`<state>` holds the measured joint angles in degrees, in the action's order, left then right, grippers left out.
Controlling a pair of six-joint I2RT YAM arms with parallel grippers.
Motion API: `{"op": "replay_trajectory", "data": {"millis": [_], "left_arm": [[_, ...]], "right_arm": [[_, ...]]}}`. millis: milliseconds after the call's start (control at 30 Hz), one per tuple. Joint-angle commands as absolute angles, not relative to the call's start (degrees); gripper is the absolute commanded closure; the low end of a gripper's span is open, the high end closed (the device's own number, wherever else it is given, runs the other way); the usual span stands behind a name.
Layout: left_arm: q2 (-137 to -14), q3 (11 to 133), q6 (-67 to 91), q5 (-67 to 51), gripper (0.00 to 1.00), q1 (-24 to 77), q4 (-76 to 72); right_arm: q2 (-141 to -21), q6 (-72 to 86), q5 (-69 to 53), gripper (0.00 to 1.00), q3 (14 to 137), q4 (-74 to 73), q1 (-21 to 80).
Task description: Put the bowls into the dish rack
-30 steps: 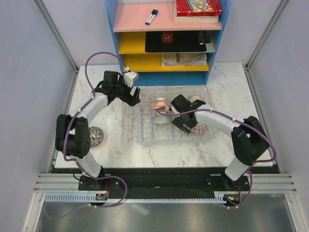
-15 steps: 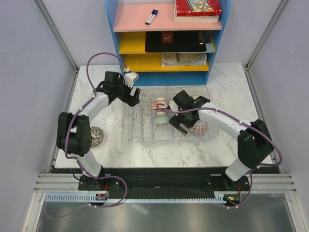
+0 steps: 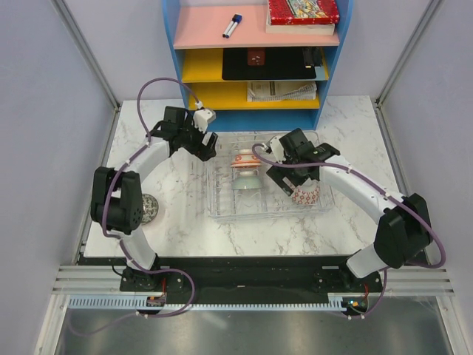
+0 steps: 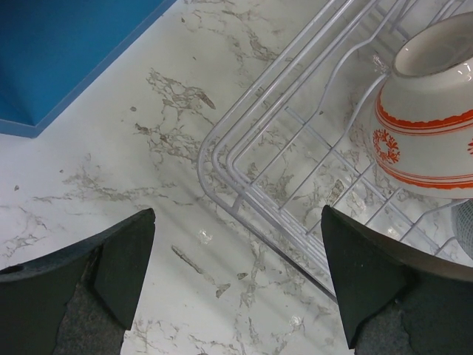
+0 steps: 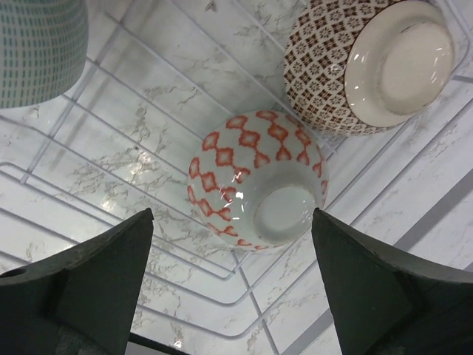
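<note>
The clear dish rack (image 3: 219, 194) lies mid-table. An orange-striped white bowl (image 3: 244, 160) and a grey-green bowl (image 3: 248, 182) sit in its left part. A red-diamond bowl (image 3: 305, 196) sits at its right. My right gripper (image 3: 284, 176) hovers open and empty above the rack. In the right wrist view its jaws (image 5: 232, 216) frame the upturned red-diamond bowl (image 5: 255, 181), beside a brown-patterned bowl (image 5: 366, 63). My left gripper (image 3: 209, 145) is open and empty over the table by the rack's left corner (image 4: 240, 196), near the orange-striped bowl (image 4: 425, 126). A speckled bowl (image 3: 149, 209) stays on the table at the left.
A blue shelf unit (image 3: 255, 118) with pink and yellow shelves stands right behind the rack. Grey walls close both sides. The left arm's elbow (image 3: 111, 200) stands next to the speckled bowl.
My right gripper has risen a little above the red-diamond bowl, which now shows in the rack. My left gripper has barely moved near the rack's corner.
</note>
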<state>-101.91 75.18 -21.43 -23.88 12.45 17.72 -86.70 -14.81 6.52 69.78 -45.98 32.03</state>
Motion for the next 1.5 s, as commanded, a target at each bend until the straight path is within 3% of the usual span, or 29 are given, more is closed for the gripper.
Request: {"op": "replay_trajectory", "data": {"millis": [0, 200, 667, 1167, 1467], "left_arm": [[-103.3, 77.7, -24.6, -23.7, 0.0, 13.2, 18.9], [-105.1, 78.7, -26.2, -22.9, 0.0, 14.1, 20.1], [-113.2, 89.9, -22.2, -10.2, 0.0, 14.6, 19.3], [-118.6, 96.9, -20.6, -0.3, 0.0, 14.6, 19.8], [-117.4, 97.0, -19.5, -3.3, 0.0, 14.6, 21.2]], "right_arm": [[-87.7, -14.3, 6.7, 0.06, 71.6, -38.9, 30.2], [-91.2, -12.9, 1.8, 0.08, 70.8, -33.5, 26.1], [-92.8, -12.8, -6.4, 0.09, 66.3, -36.1, 24.2], [-85.8, -12.0, -8.3, 0.09, 59.5, -39.9, 24.2], [-89.4, -12.7, -4.6, 0.08, 62.3, -38.9, 23.7]]}}
